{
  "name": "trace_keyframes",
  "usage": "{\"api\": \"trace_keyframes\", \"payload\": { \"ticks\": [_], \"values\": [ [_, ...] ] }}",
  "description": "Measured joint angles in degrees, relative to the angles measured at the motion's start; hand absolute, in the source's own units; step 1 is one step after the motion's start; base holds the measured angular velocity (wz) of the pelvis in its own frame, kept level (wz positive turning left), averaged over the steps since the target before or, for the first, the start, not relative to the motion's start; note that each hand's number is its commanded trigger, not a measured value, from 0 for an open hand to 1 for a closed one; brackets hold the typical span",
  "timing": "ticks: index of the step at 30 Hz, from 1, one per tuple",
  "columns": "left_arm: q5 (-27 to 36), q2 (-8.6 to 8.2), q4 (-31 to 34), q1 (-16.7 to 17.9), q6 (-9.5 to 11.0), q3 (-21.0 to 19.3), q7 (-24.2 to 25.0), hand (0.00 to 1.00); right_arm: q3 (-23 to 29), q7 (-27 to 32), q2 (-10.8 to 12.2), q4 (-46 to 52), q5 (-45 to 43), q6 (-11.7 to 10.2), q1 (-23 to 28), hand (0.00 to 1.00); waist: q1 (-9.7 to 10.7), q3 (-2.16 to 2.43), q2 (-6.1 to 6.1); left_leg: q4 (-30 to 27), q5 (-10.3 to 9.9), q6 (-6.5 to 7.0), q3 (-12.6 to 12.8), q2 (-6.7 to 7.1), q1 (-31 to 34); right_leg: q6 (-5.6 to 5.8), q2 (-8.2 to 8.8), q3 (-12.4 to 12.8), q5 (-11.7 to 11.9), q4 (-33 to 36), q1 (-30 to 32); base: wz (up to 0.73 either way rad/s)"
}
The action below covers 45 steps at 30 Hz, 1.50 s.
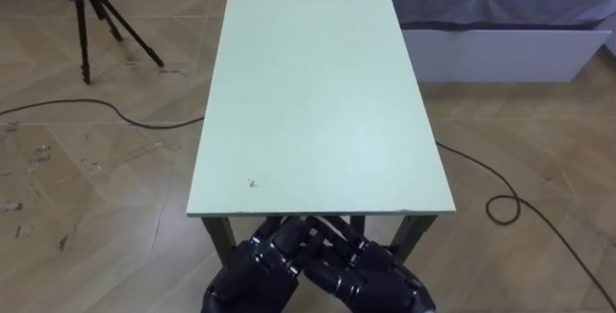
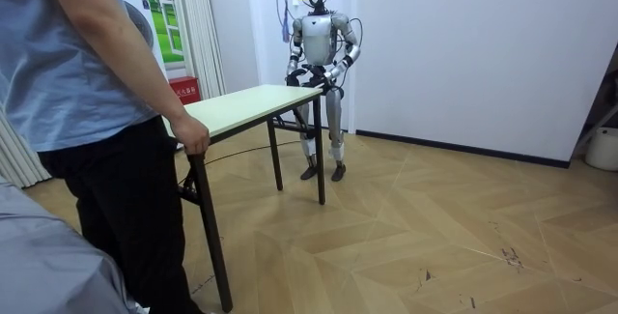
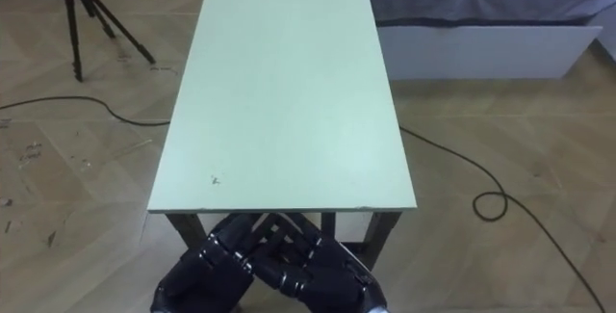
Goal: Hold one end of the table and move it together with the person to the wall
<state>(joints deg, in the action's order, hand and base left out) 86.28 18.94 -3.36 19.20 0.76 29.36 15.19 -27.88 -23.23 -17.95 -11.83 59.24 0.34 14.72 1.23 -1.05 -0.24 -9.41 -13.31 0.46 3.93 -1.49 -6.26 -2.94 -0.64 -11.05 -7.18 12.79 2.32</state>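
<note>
Left eye view, quick q: do the fingers (image 1: 289, 241) actually have hold of anything? (OP)

Honestly can't tell. The knuckles look bunched, but the tips run under the near short edge of the desk (image 1: 318, 91), so a grip on the frame is anyone's guess. Both the left hand (image 1: 258, 273) and the right hand (image 1: 371, 276) sit low at the middle of that edge, side by side and touching. (reply)

And the desk itself? (OP)

It's a long pale top running away from the robot, with a tripod (image 1: 91, 14) off to its left and a bed (image 1: 500, 5) off to its right. Room view has the robot standing at one short end and a person (image 2: 87, 111) at the other, with the person's hand (image 2: 191, 138) resting on that end's corner. Every leg I can see looks planted on the floor (image 1: 87, 188), and the top looks level. (reply)

So how far along is it? (OP)

Barely begun, I'd say. Both carriers are at their ends, and that's the done bit. The lift, the carry and the set-down all look left to do. (reply)
</note>
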Motion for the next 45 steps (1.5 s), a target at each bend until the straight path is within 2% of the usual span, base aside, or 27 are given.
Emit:
{"api": "trace_keyframes", "payload": {
  "ticks": [6,21,27,30,34,39,45],
  "values": [
    [0.0,0.02,0.0,-0.7,-0.3,-0.1,-1.1,0.00,0.1,1.3,-0.3,1.4,0.0,1.0,-0.1,0.00,-0.1,-0.26,0.42,0.1,0.0,0.00,0.0,-0.04,-0.2,-0.09,-0.01,0.0,0.1,0.0,-0.2,0.00],
    [-0.2,-0.47,0.0,-0.8,-0.8,-2.3,-2.7,0.00,0.2,2.0,-0.4,1.7,2.4,1.8,-0.1,0.00,-0.3,-0.25,0.47,-0.1,0.0,0.02,0.0,-0.01,-0.4,-0.11,0.09,-0.1,0.1,0.0,-0.2,0.00],
    [0.6,-0.49,0.0,-0.8,-0.8,-4.0,-3.9,0.00,0.2,3.4,-0.6,2.0,9.6,2.9,-0.1,0.00,-0.3,-0.26,0.44,-0.3,0.1,0.13,0.1,0.07,-0.2,-0.17,0.27,-0.3,0.2,0.2,0.0,0.00],
    [0.7,-0.52,0.0,-0.8,-0.8,-5.3,-5.2,0.00,0.3,4.6,-0.7,2.0,12.4,2.9,-0.1,0.00,-1.0,-0.26,0.43,-0.2,0.1,0.17,0.1,0.14,-0.2,-0.15,0.35,-0.1,0.2,0.6,0.0,-0.03],
    [0.6,-0.57,-0.1,-0.8,-0.7,-8.5,-7.9,0.00,1.8,6.6,-0.6,2.0,12.8,2.9,-0.1,0.00,-1.9,-0.25,0.44,0.0,0.2,0.19,0.0,0.23,-0.2,-0.15,0.35,0.1,0.2,0.8,0.0,-0.01],
    [0.1,-1.79,-0.7,-0.9,-0.8,-9.3,-10.1,0.00,3.6,8.8,-0.6,1.8,14.4,3.2,-0.1,0.00,-1.8,-0.01,0.87,-0.2,0.3,0.15,0.2,0.07,-0.4,-0.30,0.20,-0.1,0.4,0.8,-0.4,0.00],
    [-1.0,-2.60,-2.4,-1.9,-2.1,-10.9,-12.0,0.00,7.2,11.4,-0.4,1.2,14.9,3.3,-0.1,0.00,-1.5,-0.13,1.11,-0.1,0.4,0.11,0.6,-0.02,-1.0,-0.42,0.18,0.1,0.4,0.4,-0.5,-0.05]
  ]
}}
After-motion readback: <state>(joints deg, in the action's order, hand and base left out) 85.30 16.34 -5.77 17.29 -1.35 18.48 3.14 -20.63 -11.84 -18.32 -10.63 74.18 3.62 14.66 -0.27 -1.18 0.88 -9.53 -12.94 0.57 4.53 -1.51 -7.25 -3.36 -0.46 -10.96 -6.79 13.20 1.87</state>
